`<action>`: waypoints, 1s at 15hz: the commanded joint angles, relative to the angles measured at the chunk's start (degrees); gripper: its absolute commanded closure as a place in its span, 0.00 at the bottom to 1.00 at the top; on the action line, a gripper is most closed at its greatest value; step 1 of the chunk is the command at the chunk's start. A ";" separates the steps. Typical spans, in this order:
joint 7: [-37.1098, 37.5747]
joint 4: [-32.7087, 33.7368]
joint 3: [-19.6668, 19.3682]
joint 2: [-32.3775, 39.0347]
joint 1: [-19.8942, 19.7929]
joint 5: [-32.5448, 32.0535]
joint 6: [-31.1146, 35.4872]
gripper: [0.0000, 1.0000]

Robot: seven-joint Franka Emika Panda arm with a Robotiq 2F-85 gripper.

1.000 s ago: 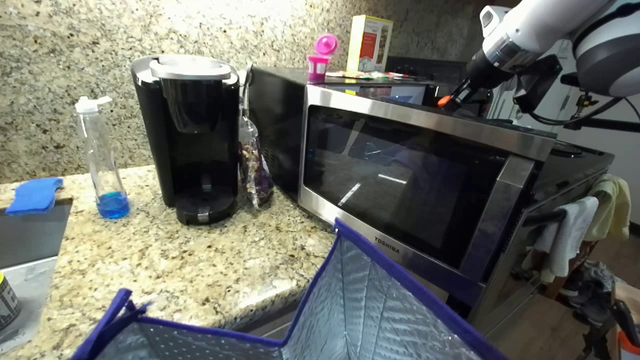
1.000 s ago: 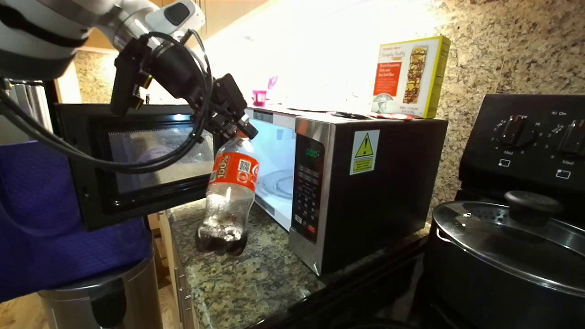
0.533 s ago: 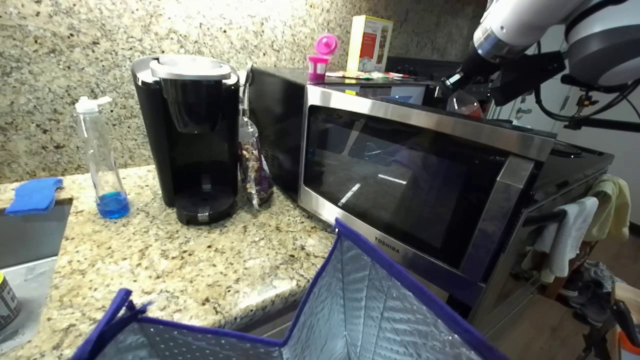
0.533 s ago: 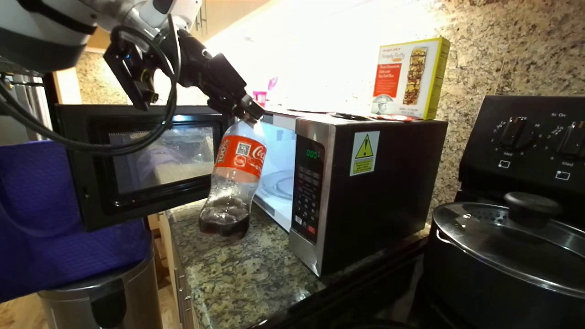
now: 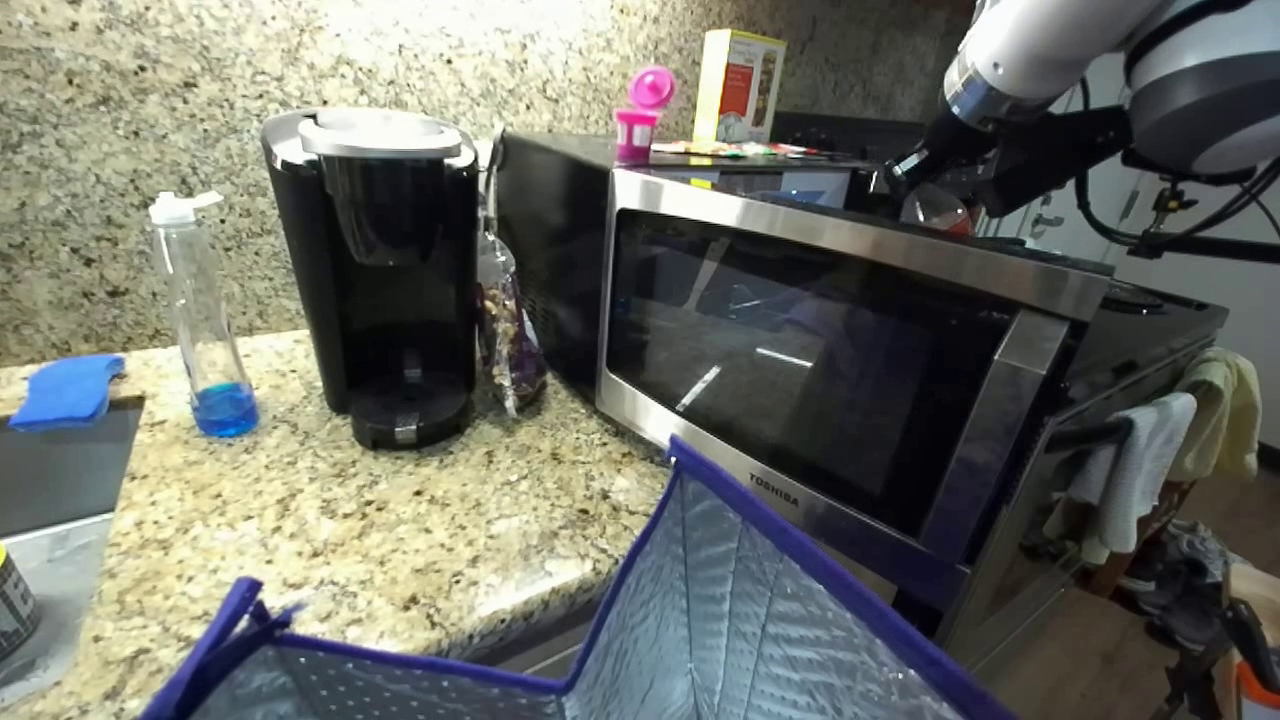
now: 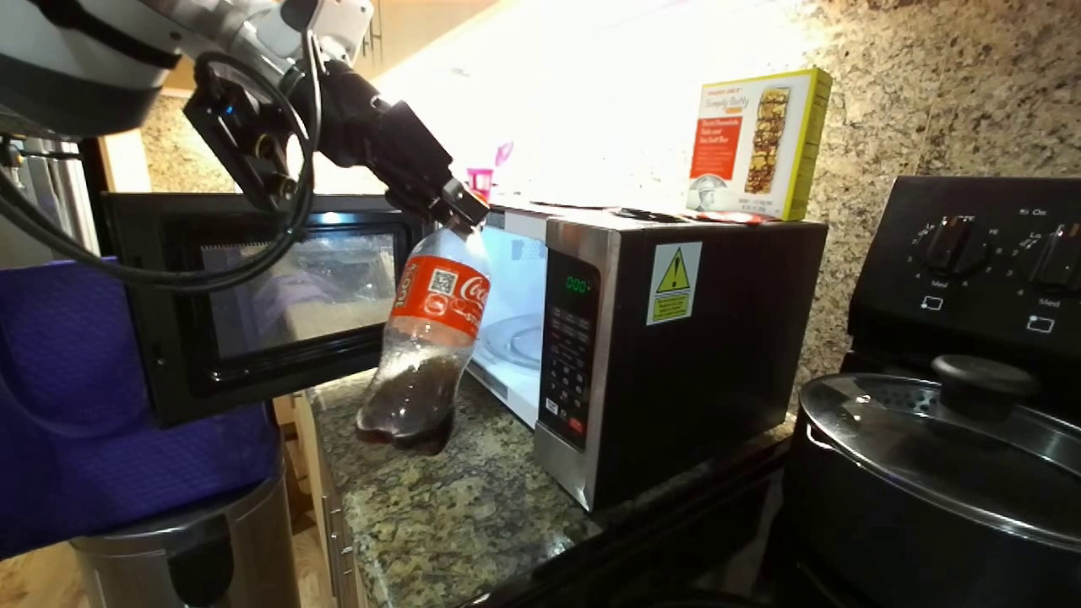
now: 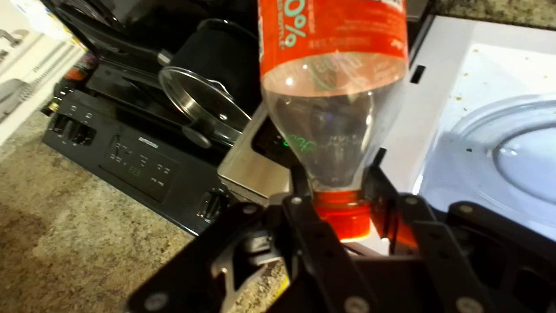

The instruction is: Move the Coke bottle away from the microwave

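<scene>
Claw [image 7: 339, 187]: gripping the Coke bottle [image 6: 435, 328] by the neck
Coke bottle: aloft, tilted, just outside the microwave [image 6: 705, 363]
Desk [image 6: 469, 515]: no set-down yet; carrying farther seems left

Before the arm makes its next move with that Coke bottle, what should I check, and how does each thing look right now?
1. Is the gripper shut on the bottle? Ok; it holds the cap end.
2. Is the cap on? Ok; how tight it is, cannot tell.
3. Is the bottle upright? Not ok; it hangs tilted.
4. Is the bottle off the counter? Ok, by the look of it; it seems to hang in the air.
5. Is the bottle outside the microwave? Ok, though it hangs in front of it.
6. Is there room between the bottle and the open door? Cannot tell; the gap doesn't show clearly.
</scene>
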 commanded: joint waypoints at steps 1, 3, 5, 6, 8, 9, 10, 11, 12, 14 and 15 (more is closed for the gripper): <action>1.81 2.27 4.09 1.23 -1.58 2.98 -11.90 0.89; 2.73 3.29 4.77 1.70 -1.31 3.18 -15.71 0.89; 7.03 3.79 4.82 2.21 -1.45 -0.91 -12.99 0.89; 9.41 4.00 4.79 2.57 -1.51 -3.07 -11.28 0.89; 17.35 4.45 4.62 3.67 -1.57 -7.73 -7.77 0.89; 21.88 4.70 4.74 4.21 -1.49 -9.71 -7.43 0.89; 26.35 4.71 4.76 4.61 -1.35 -11.02 -7.13 0.89; 30.72 4.68 4.76 4.99 -1.23 -12.36 -7.09 0.89; 35.08 4.52 4.74 5.38 -1.08 -13.39 -6.73 0.89; 43.44 4.04 4.66 6.42 -0.84 -14.67 -5.75 0.89; 47.44 3.80 4.73 6.95 -0.78 -16.26 -5.39 0.89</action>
